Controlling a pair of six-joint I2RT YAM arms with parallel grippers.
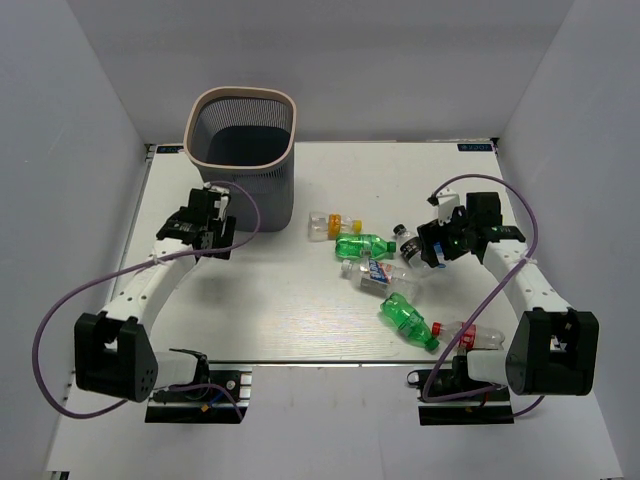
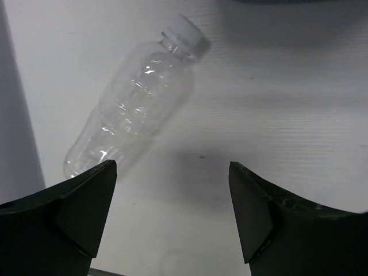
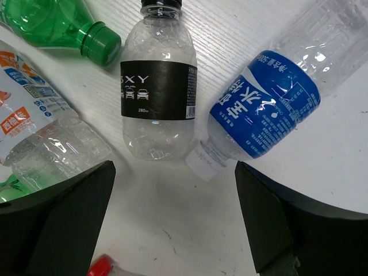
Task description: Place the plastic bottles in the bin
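Note:
The bin [image 1: 243, 135] stands at the back left. Several plastic bottles lie right of centre: an orange-capped clear one [image 1: 330, 226], a green one [image 1: 362, 245], a blue-labelled one [image 1: 375, 275], another green one [image 1: 408, 318] and a red-capped one [image 1: 470, 337]. My right gripper [image 1: 430, 250] [image 3: 175, 218] hangs open over bare table. Just beyond its fingertips lie a black-labelled bottle [image 3: 158, 92] and the blue-labelled bottle [image 3: 270, 103]. My left gripper [image 1: 205, 228] [image 2: 172, 213] is open beside the bin with nothing between its fingers. A clear white-capped bottle [image 2: 138, 98] lies ahead and left of it.
In the right wrist view a green bottle [image 3: 63, 29] and an orange-and-white labelled bottle [image 3: 34, 132] lie to the left, and a red cap [image 3: 103, 267] shows at the bottom edge. White walls close in the table [image 1: 280, 320] on the back and both sides.

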